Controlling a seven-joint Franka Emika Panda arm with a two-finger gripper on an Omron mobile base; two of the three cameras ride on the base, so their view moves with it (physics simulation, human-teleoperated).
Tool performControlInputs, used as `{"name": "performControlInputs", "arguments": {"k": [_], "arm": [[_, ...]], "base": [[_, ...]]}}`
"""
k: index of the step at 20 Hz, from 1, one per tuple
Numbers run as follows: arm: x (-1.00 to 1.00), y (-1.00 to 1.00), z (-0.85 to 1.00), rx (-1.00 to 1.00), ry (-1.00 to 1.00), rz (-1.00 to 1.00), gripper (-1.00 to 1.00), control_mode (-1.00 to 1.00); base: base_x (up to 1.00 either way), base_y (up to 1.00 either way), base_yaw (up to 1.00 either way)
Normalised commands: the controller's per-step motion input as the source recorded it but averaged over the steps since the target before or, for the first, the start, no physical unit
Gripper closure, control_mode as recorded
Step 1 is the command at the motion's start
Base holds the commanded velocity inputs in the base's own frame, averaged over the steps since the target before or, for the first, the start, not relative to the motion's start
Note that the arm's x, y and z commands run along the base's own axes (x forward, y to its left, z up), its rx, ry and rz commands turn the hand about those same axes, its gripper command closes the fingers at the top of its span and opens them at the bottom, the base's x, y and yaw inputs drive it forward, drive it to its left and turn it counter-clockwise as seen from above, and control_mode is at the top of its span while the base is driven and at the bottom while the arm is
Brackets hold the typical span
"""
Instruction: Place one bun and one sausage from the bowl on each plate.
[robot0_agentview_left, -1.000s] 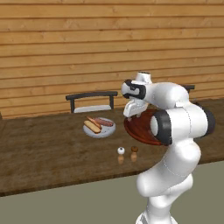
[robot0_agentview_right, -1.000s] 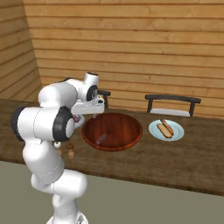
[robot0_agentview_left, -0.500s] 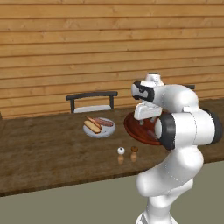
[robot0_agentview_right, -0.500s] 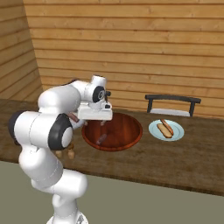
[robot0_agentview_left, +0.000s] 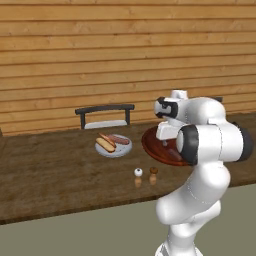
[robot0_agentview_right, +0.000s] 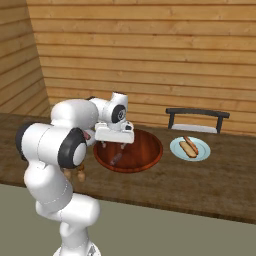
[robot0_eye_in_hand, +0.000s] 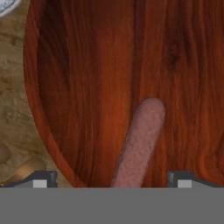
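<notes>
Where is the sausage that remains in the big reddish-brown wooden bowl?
The pinkish-brown sausage lies on the floor of the wooden bowl, directly under the open gripper, toward the bowl's near-left side in the right base view.

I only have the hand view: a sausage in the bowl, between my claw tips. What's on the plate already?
Observer: The plate holds one bun with a plated sausage beside it.
Operator: Any bun in the bowl?
Observer: None that I can see in the bowl, just the loose sausage; the arm hides the bowl's far left part in the right base view.
Operator: Where is the claw over it?
Observer: The claw hangs open above the loose sausage and appears clear of it.
</notes>
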Motion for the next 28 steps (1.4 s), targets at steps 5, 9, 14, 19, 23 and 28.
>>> {"name": "performControlInputs", "arguments": {"k": [5,9,14,19,23,28], "arm": [[0.14,-0.16,-0.18,-0.02,0.02,-0.11,-1.0,-1.0],[0.0,-0.04,-0.38,0.0,0.0,-0.11,-1.0,-1.0],[-0.05,-0.06,-0.13,0.0,0.0,-0.09,-1.0,-1.0],[-0.4,0.0,0.0,0.0,0.0,0.0,-1.0,-1.0],[-0.21,0.0,-0.18,0.0,0.0,0.0,-1.0,-1.0],[0.13,0.0,-0.08,0.0,0.0,0.0,-1.0,-1.0]], "base": [[0.0,0.0,0.0],[0.0,0.0,0.0],[0.0,0.0,0.0],[0.0,0.0,0.0],[0.0,0.0,0.0],[0.0,0.0,0.0]]}}
